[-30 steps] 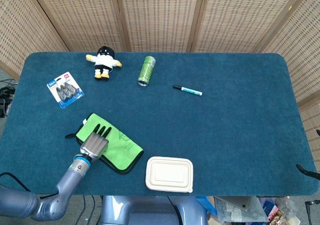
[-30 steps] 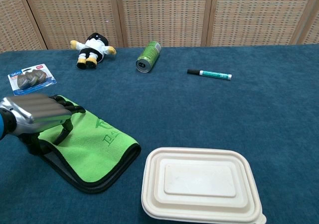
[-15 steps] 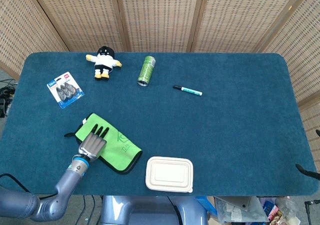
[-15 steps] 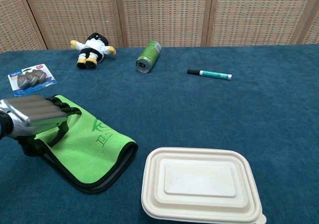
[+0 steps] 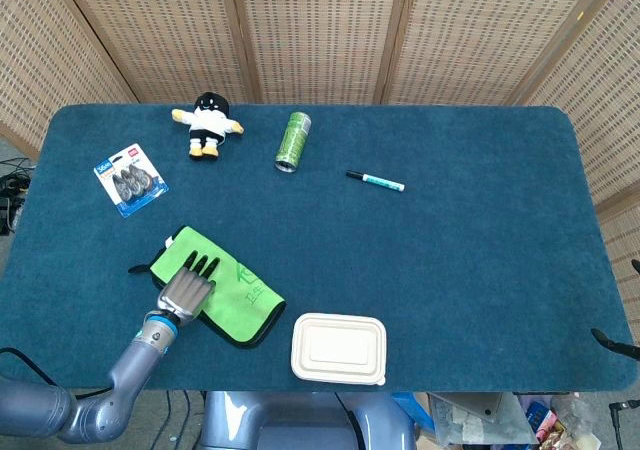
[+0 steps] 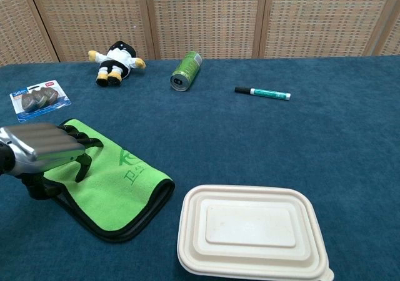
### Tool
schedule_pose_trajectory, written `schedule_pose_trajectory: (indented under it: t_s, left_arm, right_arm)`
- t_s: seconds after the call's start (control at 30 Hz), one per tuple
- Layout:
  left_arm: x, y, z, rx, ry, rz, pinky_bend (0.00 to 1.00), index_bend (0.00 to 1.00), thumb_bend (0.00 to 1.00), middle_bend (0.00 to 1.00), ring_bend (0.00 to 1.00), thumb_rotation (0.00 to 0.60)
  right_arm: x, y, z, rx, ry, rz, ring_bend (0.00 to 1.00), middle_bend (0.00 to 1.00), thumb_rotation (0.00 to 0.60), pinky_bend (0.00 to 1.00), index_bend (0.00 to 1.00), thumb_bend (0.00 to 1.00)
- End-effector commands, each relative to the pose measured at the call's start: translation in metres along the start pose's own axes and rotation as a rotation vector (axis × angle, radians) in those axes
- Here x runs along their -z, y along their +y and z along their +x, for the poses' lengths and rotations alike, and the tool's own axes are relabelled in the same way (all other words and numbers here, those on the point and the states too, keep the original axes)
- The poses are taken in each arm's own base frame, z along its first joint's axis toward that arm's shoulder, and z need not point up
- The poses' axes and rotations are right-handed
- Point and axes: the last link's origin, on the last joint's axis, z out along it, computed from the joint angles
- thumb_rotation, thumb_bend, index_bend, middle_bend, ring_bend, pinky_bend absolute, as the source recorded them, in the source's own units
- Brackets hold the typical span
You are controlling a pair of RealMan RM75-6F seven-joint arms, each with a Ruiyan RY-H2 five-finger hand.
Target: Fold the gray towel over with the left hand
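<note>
The towel point(image 5: 232, 293) lies folded near the table's front left, its bright green side up with a dark border; it also shows in the chest view point(image 6: 119, 184). My left hand point(image 5: 187, 286) reaches in from the front edge and rests on the towel's left part. In the chest view the left hand point(image 6: 44, 147) arches over the cloth. Its dark fingertips point(image 6: 80, 172) touch the green surface, and the thumb sits low by the towel's near-left edge. Nothing shows pinched between them. My right hand's fingertips show at the head view's right edge.
A white lidded food box point(image 5: 339, 348) sits just right of the towel at the front edge. Further back are a blister pack point(image 5: 131, 179), a plush doll point(image 5: 207, 124), a green can point(image 5: 292, 141) on its side and a marker point(image 5: 375, 181).
The left hand slid slightly left and then back right on the towel, and the top green layer shifted a little with it. The towel stays folded.
</note>
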Motion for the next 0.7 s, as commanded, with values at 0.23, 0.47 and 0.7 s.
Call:
schedule_pose_trajectory:
  t_s: [0.23, 0.47, 0.7]
  left_arm:
    - [0.013, -0.010, 0.007, 0.070, 0.009, -0.027, 0.00, 0.00, 0.36, 0.00, 0.00, 0.600]
    - [0.025, -0.035, 0.019, 0.168, 0.120, -0.002, 0.00, 0.00, 0.27, 0.00, 0.00, 0.600]
    - [0.022, -0.063, 0.017, 0.278, 0.285, 0.029, 0.00, 0.00, 0.24, 0.00, 0.00, 0.600]
  right_arm:
    - [0.000, -0.001, -0.001, 0.001, -0.002, 0.002, 0.00, 0.00, 0.600, 0.00, 0.00, 0.00]
    - [0.001, -0.002, 0.000, 0.000, -0.001, 0.005, 0.00, 0.00, 0.600, 0.00, 0.00, 0.00]
    - [0.002, -0.003, 0.000, 0.000, -0.001, 0.011, 0.00, 0.00, 0.600, 0.00, 0.00, 0.00]
